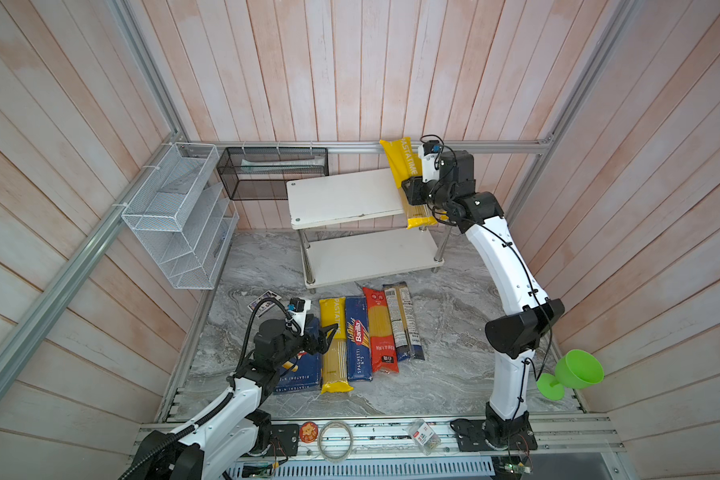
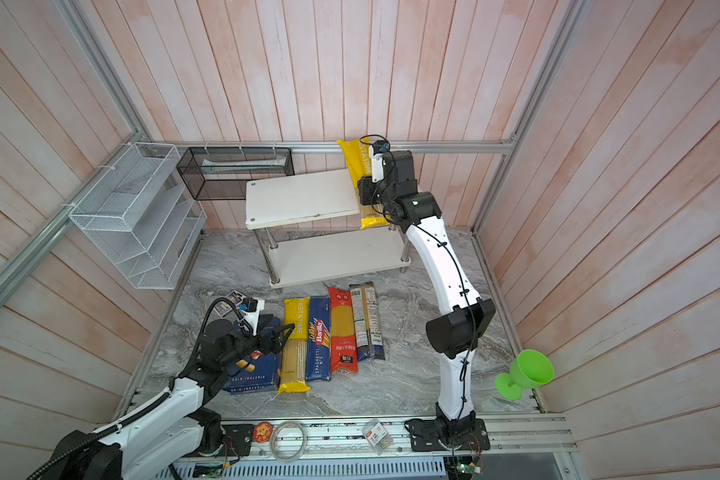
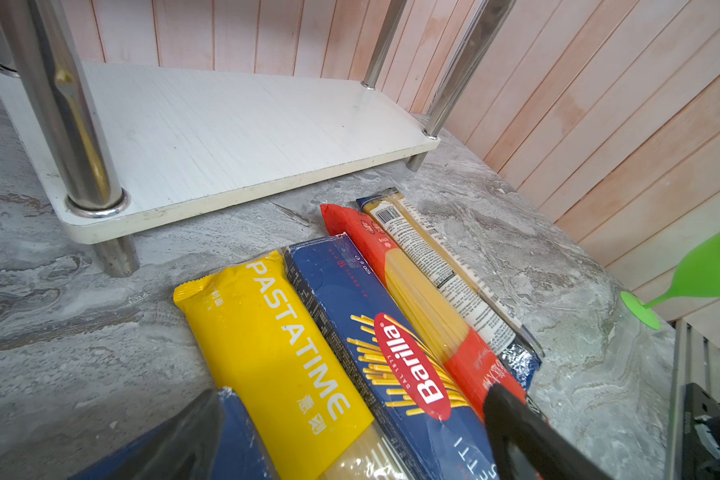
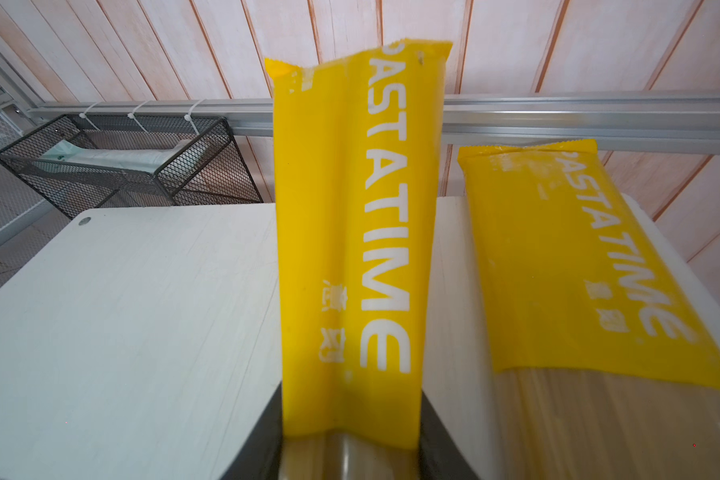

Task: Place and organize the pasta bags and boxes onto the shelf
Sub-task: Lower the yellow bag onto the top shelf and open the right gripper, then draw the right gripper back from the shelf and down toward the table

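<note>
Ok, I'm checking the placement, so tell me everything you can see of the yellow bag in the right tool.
The yellow PASTATIME bag is a long, narrow plastic pack with white lettering and a clear lower part showing spaghetti. It sits pinched between the jaws of the right tool, creased lengthwise, its crimped end tilted up over the shelf's top board, beside another yellow bag lying flat there.
</note>
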